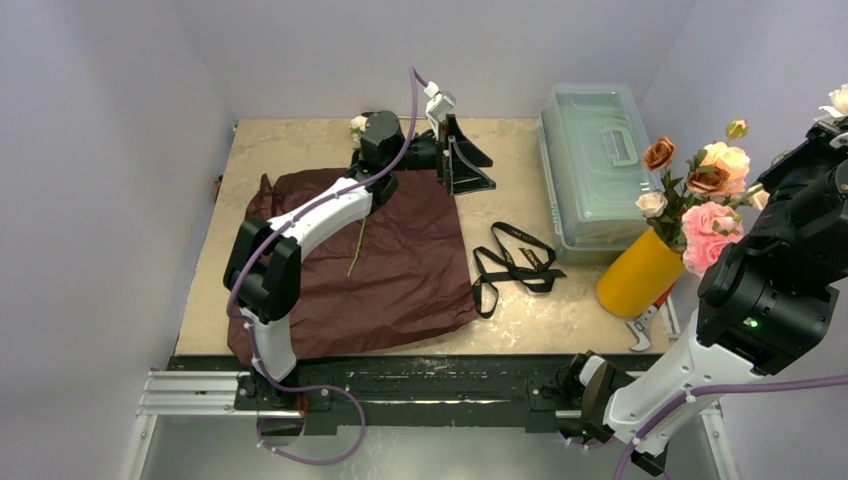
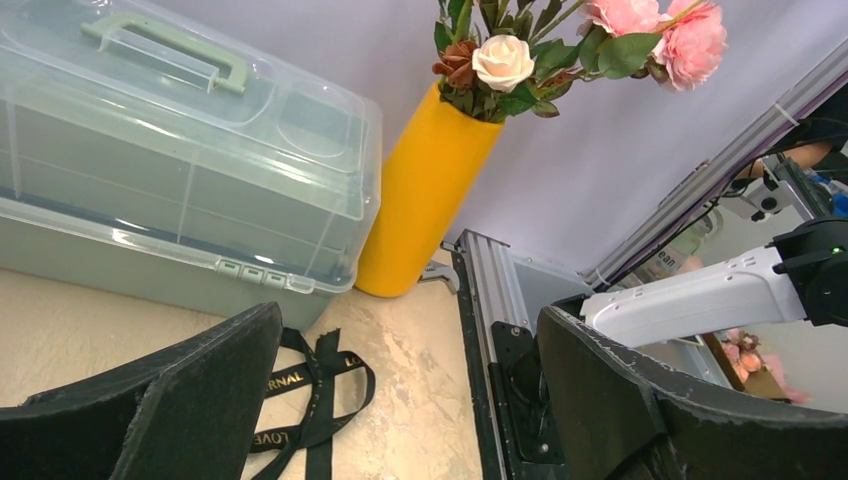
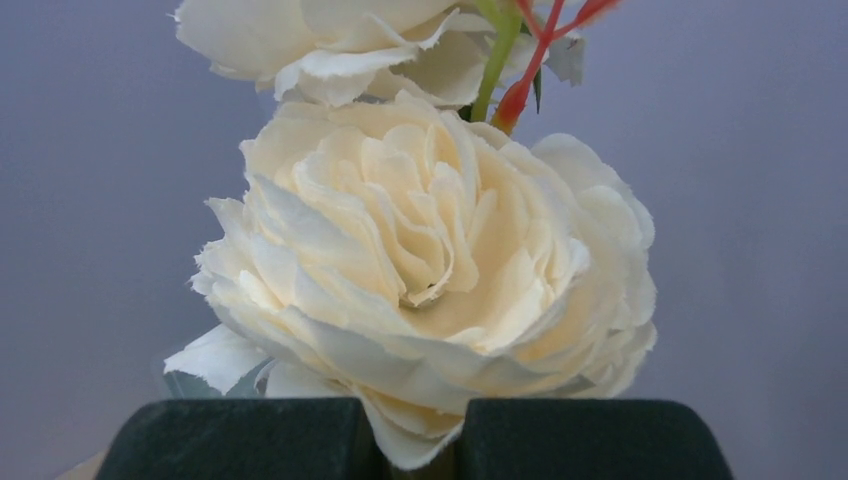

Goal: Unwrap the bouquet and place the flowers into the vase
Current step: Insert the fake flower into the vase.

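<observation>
The bouquet is undone: its maroon paper [image 1: 400,270] lies spread flat on the table. One flower stays on it, a green stem [image 1: 356,245] with a cream head [image 1: 358,124] beside the left arm's wrist. The yellow vase [image 1: 638,274] [image 2: 425,200] stands at the right edge and holds several pink, peach and cream flowers [image 1: 712,190] [image 2: 640,25]. My right gripper [image 1: 822,125] [image 3: 425,450] is raised high, right of the vase, shut on the stem of a cream rose [image 3: 430,240] [image 1: 838,98]. My left gripper [image 1: 465,160] [image 2: 410,400] hangs open and empty over the table's back.
A clear plastic box with a handle [image 1: 598,165] [image 2: 180,170] sits at the back right, against the vase. The black ribbon [image 1: 515,265] [image 2: 310,390] lies loose between paper and vase. A metal clamp [image 1: 640,335] sticks out at the vase's foot.
</observation>
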Motion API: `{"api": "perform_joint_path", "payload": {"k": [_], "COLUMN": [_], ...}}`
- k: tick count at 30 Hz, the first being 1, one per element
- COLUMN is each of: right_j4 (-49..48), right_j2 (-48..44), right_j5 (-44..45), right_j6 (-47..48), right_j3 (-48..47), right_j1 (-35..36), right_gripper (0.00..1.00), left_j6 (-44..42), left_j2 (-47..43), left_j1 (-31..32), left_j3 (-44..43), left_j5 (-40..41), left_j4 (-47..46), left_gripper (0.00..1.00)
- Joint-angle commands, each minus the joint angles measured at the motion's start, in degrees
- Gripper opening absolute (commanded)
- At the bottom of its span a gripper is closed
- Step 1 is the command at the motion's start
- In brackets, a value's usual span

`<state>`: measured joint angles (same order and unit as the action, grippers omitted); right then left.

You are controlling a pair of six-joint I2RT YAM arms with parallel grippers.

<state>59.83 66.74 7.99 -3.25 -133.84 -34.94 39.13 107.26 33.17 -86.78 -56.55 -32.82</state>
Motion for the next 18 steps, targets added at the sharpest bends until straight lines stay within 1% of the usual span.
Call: {"api": "perform_joint_path", "payload": {"k": [1, 4, 6, 14, 18], "right_j4": [5.8, 5.4, 4.6, 1.6, 1.0], "right_j2": [1.7, 1.6, 2.1, 1.8, 2.1], "right_j5": [1.6, 2.0, 0.9, -2.7, -3.5], "right_j6": [1.5, -0.6, -1.4, -1.0, 0.6], "right_j3": [0.7, 4.2, 4.4, -0.5, -5.6], "right_j1": [-0.2, -0.2, -0.2, -0.2, -0.2], "right_gripper": [0.00, 0.00, 0.00, 0.00, 0.00], "left_j6": [-1.8, -1.7, -1.8, -2.5, -2.3], "left_j2": [-1.4, -1.1, -1.1, -0.7, -0.2], "left_j1": [0.5, 0.8, 0.7, 0.8, 1.0], "left_j3": [-0.5, -0.7, -0.7, -1.0, -1.4], "left_j5": [0.1, -0.1, -0.2, -0.2, -0.2], "left_j4": [-0.9, -0.9, -0.9, -0.1, -0.4], "left_gripper": [1.00, 1.00, 1.00, 1.00, 1.00]}}
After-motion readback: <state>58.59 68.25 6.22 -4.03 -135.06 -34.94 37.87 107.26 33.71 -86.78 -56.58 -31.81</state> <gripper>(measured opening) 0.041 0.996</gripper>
